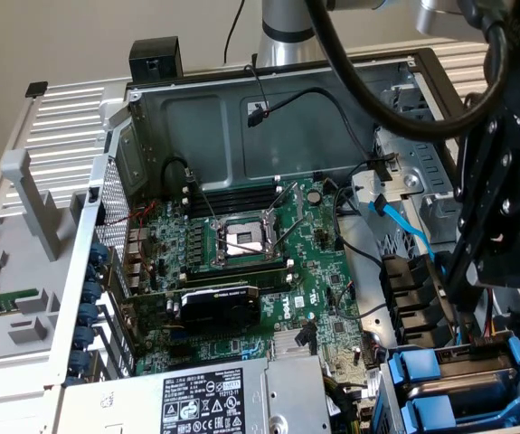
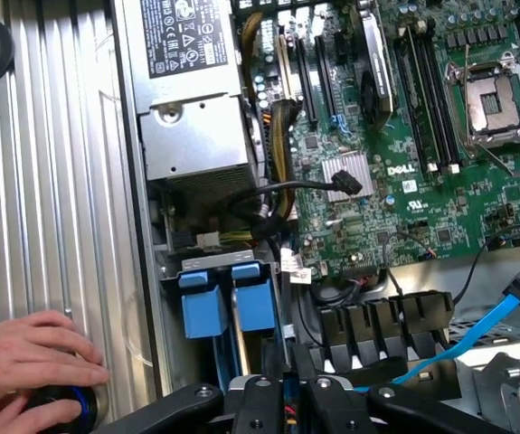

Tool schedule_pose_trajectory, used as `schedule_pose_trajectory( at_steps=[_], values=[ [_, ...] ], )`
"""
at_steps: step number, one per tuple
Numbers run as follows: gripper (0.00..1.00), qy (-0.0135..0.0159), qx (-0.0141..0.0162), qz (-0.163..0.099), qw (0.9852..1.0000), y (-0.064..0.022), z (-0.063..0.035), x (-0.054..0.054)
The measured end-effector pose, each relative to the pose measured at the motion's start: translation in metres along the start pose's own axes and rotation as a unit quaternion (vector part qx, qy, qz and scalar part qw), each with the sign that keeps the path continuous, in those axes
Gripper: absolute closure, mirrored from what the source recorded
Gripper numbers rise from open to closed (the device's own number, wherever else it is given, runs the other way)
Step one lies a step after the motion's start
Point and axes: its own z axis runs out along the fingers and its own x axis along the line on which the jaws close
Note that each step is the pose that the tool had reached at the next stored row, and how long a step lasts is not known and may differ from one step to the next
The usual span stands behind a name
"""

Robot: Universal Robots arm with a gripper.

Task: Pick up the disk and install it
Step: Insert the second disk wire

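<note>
Grey ribbed metal, the tabletop under an opened computer case (image 1: pixel 70 117), lies flat in front of a plain beige wall in the exterior view. Inside I see a green motherboard (image 1: pixel 269 271) with a bare processor socket (image 1: pixel 241 240), a black graphics card (image 1: pixel 219 303), and a grey power-supply box (image 1: pixel 241 398) with a black-and-white sticker at the near edge. My arm's black wrist (image 1: pixel 499 208) hangs at the exterior view's right, above the drive bay. There two blue carriers sit side by side; the disk (image 1: pixel 454 371) I take to be the upper one, seated in the bay, the other drive (image 1: pixel 463 416) just beside it.

In the wrist view, the ribbed grey tabletop (image 2: pixel 52 181) runs alongside the case. A person's hand (image 2: pixel 29 362) rests on a dark round knob (image 2: pixel 61 402) at its edge. The gripper (image 2: pixel 287 393) hangs directly over the blue carriers (image 2: pixel 228 307), fingers drawn nearly together, and I cannot tell whether they pinch anything. A light blue cable (image 2: pixel 477 330) trails nearby.
</note>
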Motion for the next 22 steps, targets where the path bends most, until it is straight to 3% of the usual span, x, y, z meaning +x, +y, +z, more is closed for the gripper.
schedule_pose_trajectory(
  at_steps=[2, 5, 8, 10, 13, 15, 18, 19, 22],
  values=[
    [0.84, -0.0001, 0.0039, -0.011, 0.9999, -0.0001, 0.0001, 0.0],
    [0.84, -0.0043, 0.0052, -0.029, 0.9996, -0.0003, 0.0014, 0.0],
    [0.84, -0.0169, 0.0037, -0.033, 0.9993, -0.0011, 0.004, 0.004],
    [0.84, -0.0229, 0.0028, -0.034, 0.9991, -0.0021, 0.0053, 0.009],
    [0.84, -0.0402, 0.0005, -0.037, 0.9985, -0.0034, 0.007, 0.015],
    [0.84, -0.0472, -0.0003, -0.038, 0.9982, -0.0044, 0.0097, 0.02],
    [0.84, -0.0495, -0.0005, -0.039, 0.998, -0.0056, 0.015, 0.023],
    [0.84, -0.05, 0.0006, -0.04, 0.998, -0.0057, 0.0159, 0.023],
    [0.84, -0.0496, 0.002, -0.043, 0.9979, -0.006, 0.018, 0.022]
  ],
)
